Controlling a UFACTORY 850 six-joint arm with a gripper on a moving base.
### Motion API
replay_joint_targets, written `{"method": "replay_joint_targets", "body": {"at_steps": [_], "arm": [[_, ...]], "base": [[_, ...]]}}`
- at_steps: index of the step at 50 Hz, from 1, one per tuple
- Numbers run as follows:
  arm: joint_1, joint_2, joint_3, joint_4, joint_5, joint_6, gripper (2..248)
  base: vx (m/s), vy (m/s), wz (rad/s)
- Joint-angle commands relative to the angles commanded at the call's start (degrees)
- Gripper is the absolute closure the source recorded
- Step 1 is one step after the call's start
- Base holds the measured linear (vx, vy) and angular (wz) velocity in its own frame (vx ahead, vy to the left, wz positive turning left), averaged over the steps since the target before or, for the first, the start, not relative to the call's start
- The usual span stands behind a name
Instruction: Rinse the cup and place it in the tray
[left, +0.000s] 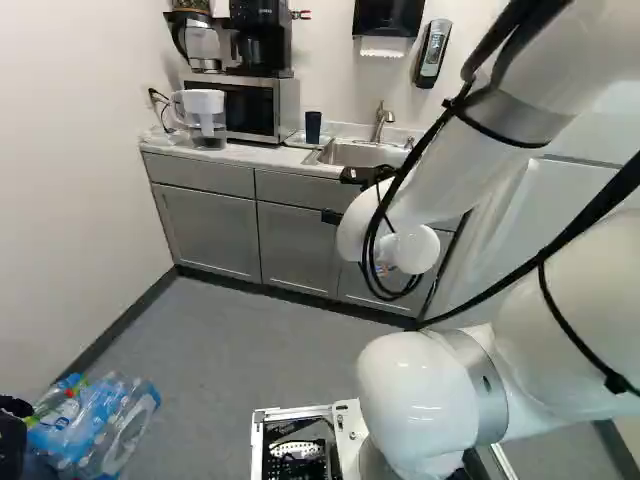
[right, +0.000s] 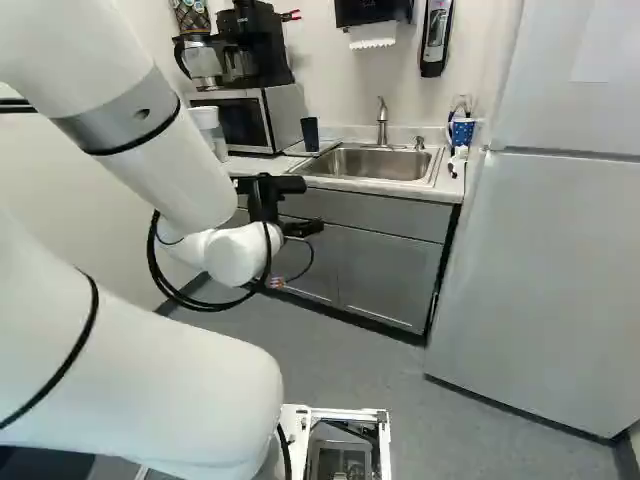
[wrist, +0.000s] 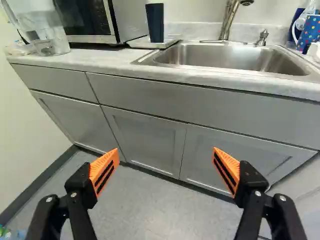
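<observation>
My gripper hangs in front of the sink counter, below the countertop's level. In the wrist view the gripper has its two orange-padded fingers wide apart with nothing between them. A dark blue cup stands on a flat white tray on the counter ahead, between the microwave and the sink. The steel sink has its faucet behind the basin. Whether the cup is mouth up or down I cannot tell.
A microwave carries coffee makers, with a clear pitcher beside it. Grey cabinets stand under the counter. Right of the sink are a blue patterned container and a refrigerator. Plastic bottles lie on the left.
</observation>
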Motion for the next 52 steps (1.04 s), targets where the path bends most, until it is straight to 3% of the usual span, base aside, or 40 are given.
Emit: {"method": "replay_joint_targets", "body": {"at_steps": [25, 52], "arm": [[0.5, 0.2, 3.3, 0.7, 4.8, -0.7, 3], [0.6, 0.3, 3.9, 0.9, 5.7, -0.8, 3]], "base": [[0.000, 0.000, 0.000], [0.000, 0.000, 0.000]]}}
